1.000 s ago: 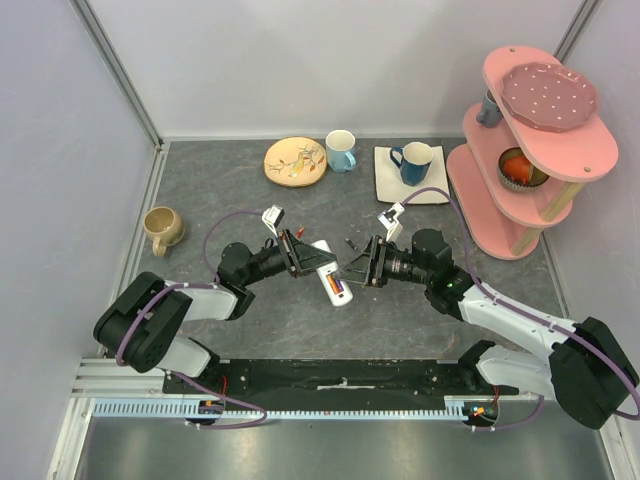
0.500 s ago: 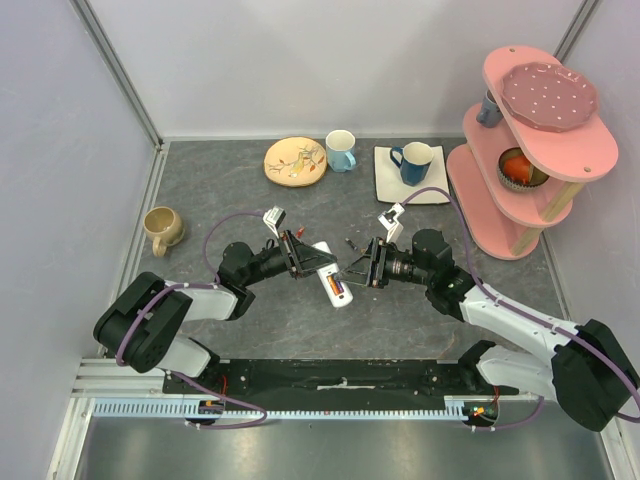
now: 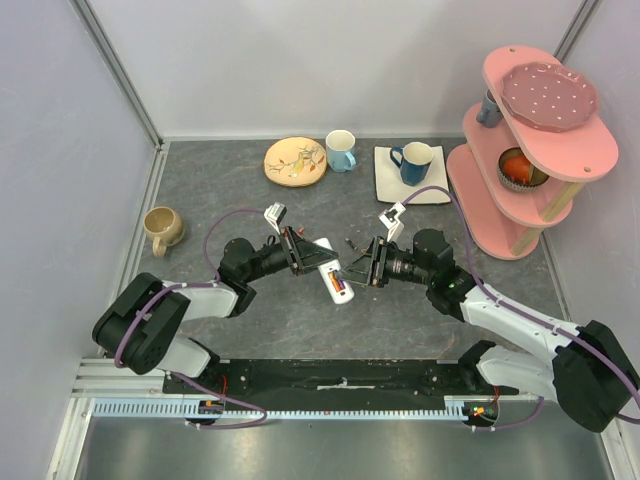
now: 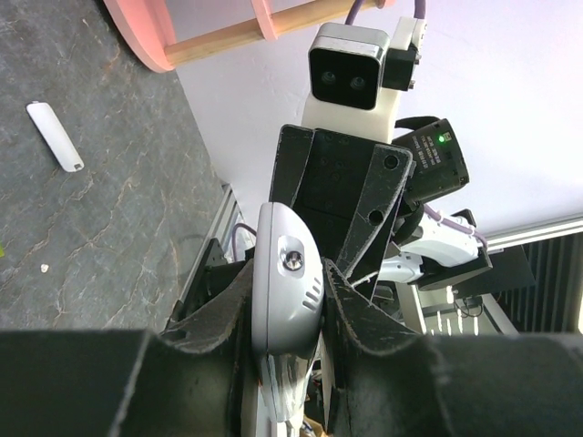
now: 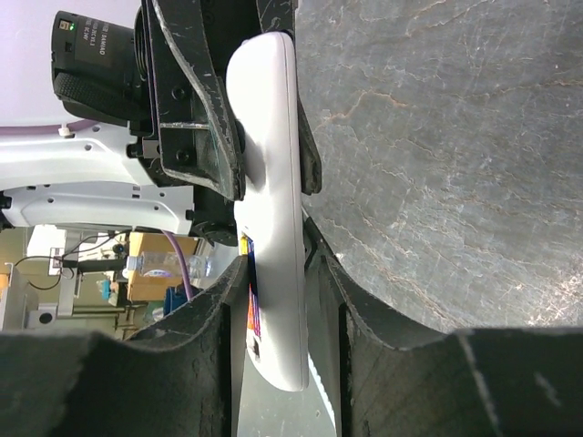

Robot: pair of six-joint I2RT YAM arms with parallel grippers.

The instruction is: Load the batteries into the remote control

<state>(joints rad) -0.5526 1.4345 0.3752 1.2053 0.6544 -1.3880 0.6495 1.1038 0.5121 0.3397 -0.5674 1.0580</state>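
Observation:
The white remote control (image 3: 331,275) hangs above the table between both arms, its open compartment facing up. Batteries (image 3: 338,289) with blue and orange wraps lie inside it, and they show as orange and blue stripes (image 5: 252,300) in the right wrist view. My left gripper (image 3: 320,258) is shut on one end of the remote control (image 4: 287,291), both pads pressed to its sides. My right gripper (image 5: 278,264) straddles the other end of the remote control (image 5: 269,209). One finger lies against it. A thin gap remains at the other finger (image 5: 332,291), so its jaws are open.
A small white cover piece (image 4: 55,135) lies on the dark table. At the back stand a beige mug (image 3: 163,228), a painted plate (image 3: 296,160), a white and blue mug (image 3: 340,150), a blue mug (image 3: 412,162) on a square plate, and a pink shelf stand (image 3: 525,150).
The right gripper's jaws have narrowed around the remote's end. The left gripper has kept its hold and shifted slightly.

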